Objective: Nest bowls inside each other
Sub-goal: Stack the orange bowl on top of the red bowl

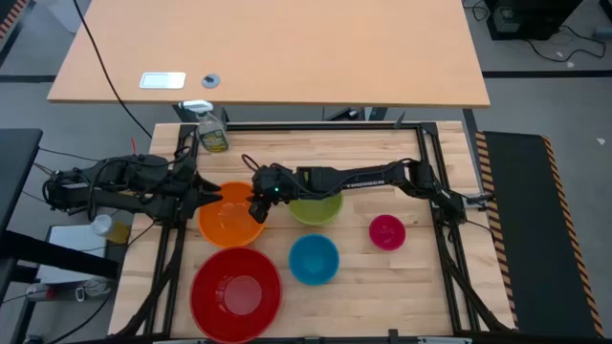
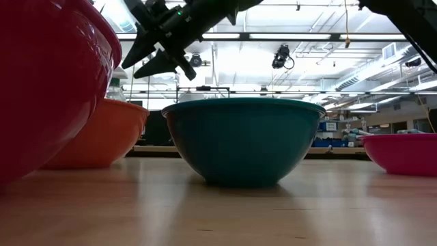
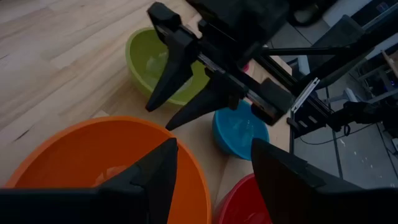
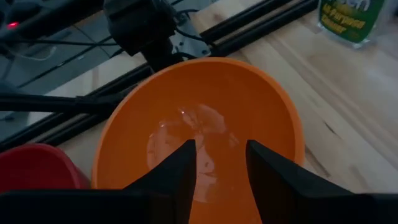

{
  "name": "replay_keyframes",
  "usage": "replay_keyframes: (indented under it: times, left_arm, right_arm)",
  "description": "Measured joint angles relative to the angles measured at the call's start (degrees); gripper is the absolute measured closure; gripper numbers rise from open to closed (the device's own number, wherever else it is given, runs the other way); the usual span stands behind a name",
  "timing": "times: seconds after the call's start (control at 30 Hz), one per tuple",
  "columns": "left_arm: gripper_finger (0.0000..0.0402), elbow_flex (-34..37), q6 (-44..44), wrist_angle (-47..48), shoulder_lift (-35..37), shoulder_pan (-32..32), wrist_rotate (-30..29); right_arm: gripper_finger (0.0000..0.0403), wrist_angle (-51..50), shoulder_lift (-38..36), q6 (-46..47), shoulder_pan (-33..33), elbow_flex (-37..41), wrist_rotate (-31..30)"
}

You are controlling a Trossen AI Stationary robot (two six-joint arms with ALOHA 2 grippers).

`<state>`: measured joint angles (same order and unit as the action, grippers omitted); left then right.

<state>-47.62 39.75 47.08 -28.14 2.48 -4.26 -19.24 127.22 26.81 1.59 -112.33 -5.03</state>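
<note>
Five bowls stand apart on their bases on the wooden table: orange (image 1: 229,222), green (image 1: 317,208), pink (image 1: 387,232), blue (image 1: 314,259) and red (image 1: 236,292). My right gripper (image 1: 256,212) hangs open over the orange bowl's right rim (image 3: 180,140), pointing slantwise down into the bowl (image 4: 205,124). In the low view its fingers (image 2: 140,65) are clear above the orange bowl (image 2: 102,133). My left gripper (image 1: 208,194) stands open at the orange bowl's left side, above its rim, with nothing between its fingers (image 3: 155,177).
A green spray bottle (image 1: 212,129) stands at the far left corner of the table. A black rail frame (image 1: 435,162) borders the table. The red bowl (image 2: 48,82) and blue bowl (image 2: 242,140) sit nearest the front edge. A second table (image 1: 287,48) lies beyond.
</note>
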Motion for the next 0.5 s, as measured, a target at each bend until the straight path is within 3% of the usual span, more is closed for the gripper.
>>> replay_keyframes:
  times: [0.17,0.5]
  left_arm:
    - [0.0194,0.00,0.57,0.13,-0.02,-0.02,-2.76]
    - [0.0194,0.00,1.34,-0.18,0.20,-0.04,-6.82]
  right_arm:
    - [0.0210,-2.84,0.00,-0.92,2.56,0.00,4.78]
    - [0.0119,-1.43,0.17,-14.17,3.41,0.00,0.49]
